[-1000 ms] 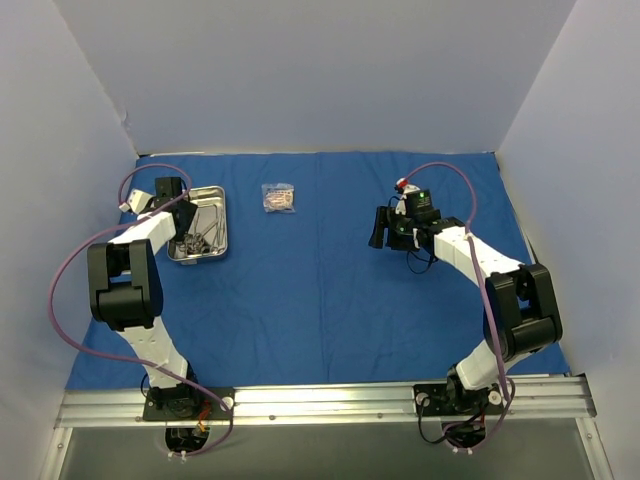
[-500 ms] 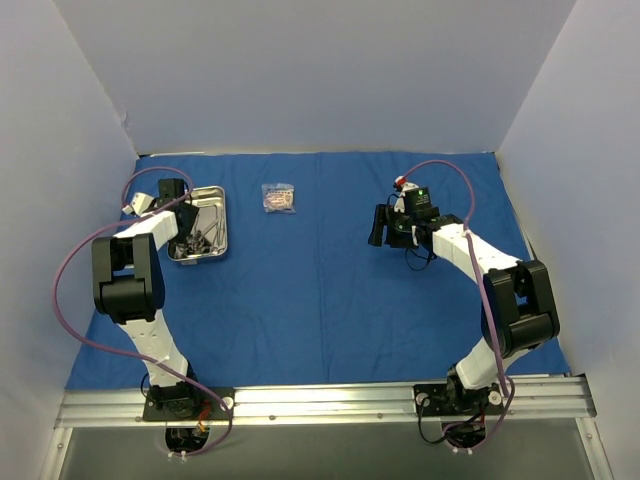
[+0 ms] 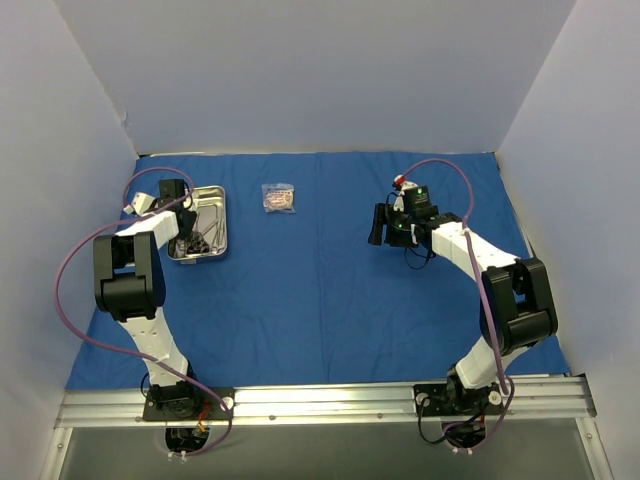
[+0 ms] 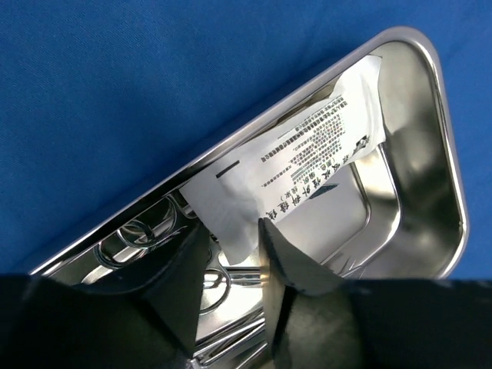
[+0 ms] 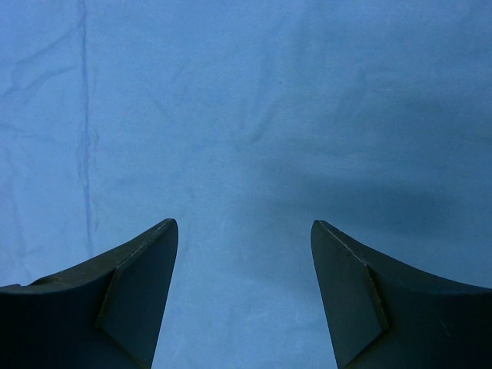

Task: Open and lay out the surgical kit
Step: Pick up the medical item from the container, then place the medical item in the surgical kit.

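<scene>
Top: L gripper (image 3: 186,235) is being held in steel tray (image 3: 226,215), far-left on blue cloth (image 3: 320,300); likely the unloading step.
L wrist: white packet (image 4: 307,142) corner is being straddled by fingers (image 4: 288,257), gap showing, not yet pinched. Next: squeeze + lift out.
R wrist: R gripper (image 5: 244,307) is being held over bare cloth, fingers wide apart.

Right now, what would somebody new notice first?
The big blue cloth covers the whole table. At its far left, the left gripper is down in a shiny steel tray, with its fingers on either side of a white printed packet. The right gripper hangs open over bare cloth.
</scene>
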You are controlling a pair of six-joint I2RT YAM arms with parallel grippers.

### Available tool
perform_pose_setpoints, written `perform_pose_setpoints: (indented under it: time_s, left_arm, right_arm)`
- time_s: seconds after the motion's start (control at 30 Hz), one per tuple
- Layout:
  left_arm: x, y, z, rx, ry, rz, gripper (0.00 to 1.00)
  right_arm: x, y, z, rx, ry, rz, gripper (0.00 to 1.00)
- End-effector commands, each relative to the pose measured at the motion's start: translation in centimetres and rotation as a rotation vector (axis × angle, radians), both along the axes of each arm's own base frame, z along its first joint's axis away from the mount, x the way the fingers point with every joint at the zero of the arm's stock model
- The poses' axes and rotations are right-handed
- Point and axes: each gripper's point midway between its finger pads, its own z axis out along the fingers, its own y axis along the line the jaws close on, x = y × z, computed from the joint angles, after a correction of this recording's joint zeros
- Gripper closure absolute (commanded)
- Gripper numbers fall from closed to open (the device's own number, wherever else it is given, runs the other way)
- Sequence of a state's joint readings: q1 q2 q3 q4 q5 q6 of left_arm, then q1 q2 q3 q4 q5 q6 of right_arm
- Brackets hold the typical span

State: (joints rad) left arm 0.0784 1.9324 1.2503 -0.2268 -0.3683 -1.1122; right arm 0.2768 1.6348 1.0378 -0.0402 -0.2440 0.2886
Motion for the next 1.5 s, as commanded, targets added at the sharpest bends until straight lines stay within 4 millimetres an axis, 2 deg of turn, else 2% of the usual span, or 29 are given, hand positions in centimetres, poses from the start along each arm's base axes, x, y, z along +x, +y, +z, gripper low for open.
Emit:
perform_pose_setpoints:
  time_s: [0.0,0.03,0.17,0.37,0.5,0.63,0.8,0.9,1.0,1.03,1.2,1.23,1.33,1.4,1.47]
  left_arm:
    - [1.9,0.4,1.6,0.025,-0.058,0.000,0.62]
    - [1.8,0.5,1.6,0.029,-0.051,0.000,0.68]
    - [1.5,0.6,2.0,0.036,-0.043,-0.003,0.80]
    - [0.9,0.4,4.4,0.056,-0.057,-0.009,0.90]
    - [0.4,0.7,7.3,0.087,-0.089,-0.002,0.97]
    - [0.4,0.3,10.3,0.099,-0.133,-0.030,0.98]
    - [0.0,-1.1,15.2,0.116,-0.185,-0.084,0.98]
    - [-0.4,-2.1,16.8,0.086,-0.202,-0.113,0.98]
    - [-0.5,-3.6,18.1,0.042,-0.236,-0.139,0.98]
    - [-0.3,-5.4,18.3,0.023,-0.249,-0.168,0.98]
    - [0.8,-10.3,20.2,-0.056,-0.316,-0.239,0.98]
    - [1.3,-12.0,21.3,-0.075,-0.357,-0.262,0.98]
    - [2.8,-14.5,22.1,-0.081,-0.426,-0.281,0.98]
    - [3.4,-17.0,21.5,-0.109,-0.437,-0.312,0.98]
    - [4.2,-19.6,22.2,-0.135,-0.483,-0.334,0.98]
  right_arm:
    - [0.9,0.1,1.0,-0.009,-0.023,0.004,0.34]
    - [0.9,0.1,0.9,-0.011,-0.021,0.003,0.34]
    - [1.0,0.2,1.0,-0.007,-0.022,0.003,0.34]
    - [1.1,0.5,1.4,0.005,-0.023,0.005,0.34]
    - [1.0,0.5,1.4,0.011,-0.023,0.006,0.34]
    - [1.2,0.6,1.8,0.014,-0.028,0.004,0.34]
    - [1.3,0.7,2.7,0.028,-0.042,-0.006,0.35]
    - [1.4,0.6,3.7,0.032,-0.062,-0.020,0.35]
    - [1.3,0.4,4.6,0.027,-0.084,-0.025,0.35]
    - [1.2,0.2,4.8,0.025,-0.086,-0.028,0.35]
    - [0.7,-0.1,5.7,0.027,-0.106,-0.037,0.35]
    - [0.6,-0.1,6.0,0.029,-0.110,-0.038,0.35]
    - [0.3,-0.2,6.7,0.035,-0.127,-0.039,0.35]
    - [0.1,-0.2,6.8,0.040,-0.128,-0.041,0.35]
    - [-0.4,-0.1,7.0,0.053,-0.128,-0.041,0.35]
